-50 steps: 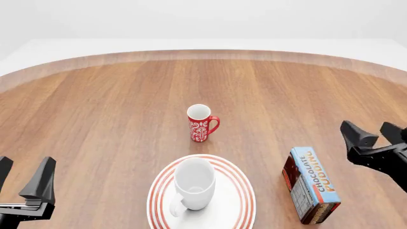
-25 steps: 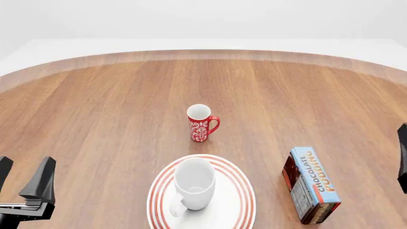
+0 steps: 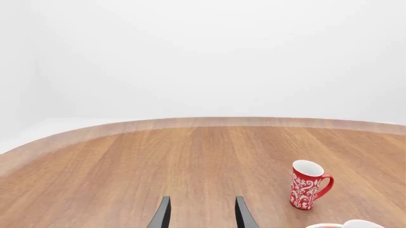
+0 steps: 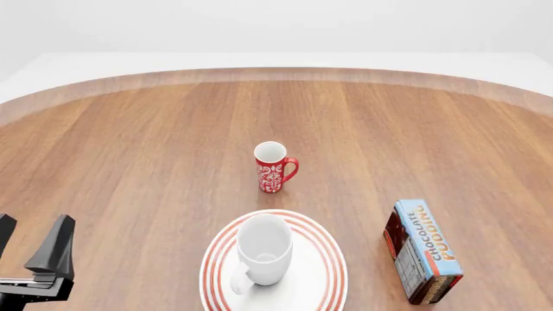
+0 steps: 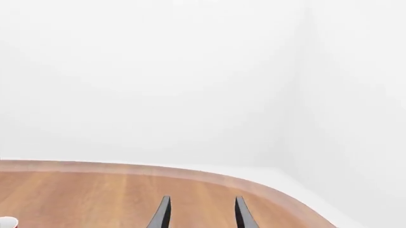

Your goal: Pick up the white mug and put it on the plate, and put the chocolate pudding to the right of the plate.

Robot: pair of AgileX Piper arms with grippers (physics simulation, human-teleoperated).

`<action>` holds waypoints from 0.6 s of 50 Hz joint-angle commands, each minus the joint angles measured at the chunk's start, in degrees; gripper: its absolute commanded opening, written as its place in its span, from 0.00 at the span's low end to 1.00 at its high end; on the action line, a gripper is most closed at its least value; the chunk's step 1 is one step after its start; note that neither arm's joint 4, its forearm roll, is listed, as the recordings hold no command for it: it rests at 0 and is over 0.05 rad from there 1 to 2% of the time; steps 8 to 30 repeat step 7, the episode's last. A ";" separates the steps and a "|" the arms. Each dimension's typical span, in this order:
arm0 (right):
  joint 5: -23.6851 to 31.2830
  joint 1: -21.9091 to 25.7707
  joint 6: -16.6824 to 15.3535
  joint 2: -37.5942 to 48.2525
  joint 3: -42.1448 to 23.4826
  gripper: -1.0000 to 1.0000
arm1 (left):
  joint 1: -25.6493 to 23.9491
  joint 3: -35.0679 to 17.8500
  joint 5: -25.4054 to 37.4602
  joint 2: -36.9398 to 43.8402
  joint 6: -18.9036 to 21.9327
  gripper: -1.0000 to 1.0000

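The white mug (image 4: 263,249) stands upright on the plate (image 4: 332,260) at the front middle of the table, handle toward me. The chocolate pudding (image 4: 426,249) lies on the table just right of the plate, apart from it. My left gripper (image 4: 28,243) is open and empty at the front left, well left of the plate; its wrist view shows its gripper (image 3: 201,216) with fingers apart. My right gripper (image 5: 201,214) is out of the front view; its wrist view shows it open and empty over the table's right part.
A slim red mug (image 4: 273,167) with white floral pattern stands behind the plate, also in the left wrist view (image 3: 307,185). The table's curved far edge (image 4: 276,72) runs across the back.
My right gripper has pulled back to the right and left the front view. The left gripper, mug, plate and pudding have stayed in place.
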 commanded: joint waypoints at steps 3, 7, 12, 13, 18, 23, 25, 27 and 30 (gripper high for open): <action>-2.54 -1.24 -0.63 -1.01 1.22 1.00 | -0.01 0.00 0.49 -0.51 0.13 1.00; -2.54 -1.24 -0.63 -1.01 1.22 1.00 | -0.01 0.00 0.49 -0.51 0.13 1.00; -2.54 -1.24 -0.63 -1.01 1.22 1.00 | -0.01 0.00 0.49 -0.51 0.13 1.00; -2.54 -1.24 -0.63 -1.01 1.22 1.00 | -0.01 0.00 0.49 -0.51 0.13 1.00; -2.54 -1.24 -0.63 -1.01 1.22 1.00 | -0.01 0.00 0.49 -0.51 0.13 1.00; -2.54 -1.24 -0.63 -1.01 1.22 1.00 | -0.01 0.00 0.49 -0.51 0.13 1.00; -2.54 -1.24 -0.63 -1.01 1.22 1.00 | -0.01 0.00 0.49 -0.51 0.13 1.00; -2.54 -1.24 -0.63 -1.01 1.22 1.00 | -0.01 0.00 0.49 -0.51 0.13 1.00; -2.54 -1.24 -0.63 -1.01 1.22 1.00 | -0.01 0.00 0.49 -0.51 0.13 1.00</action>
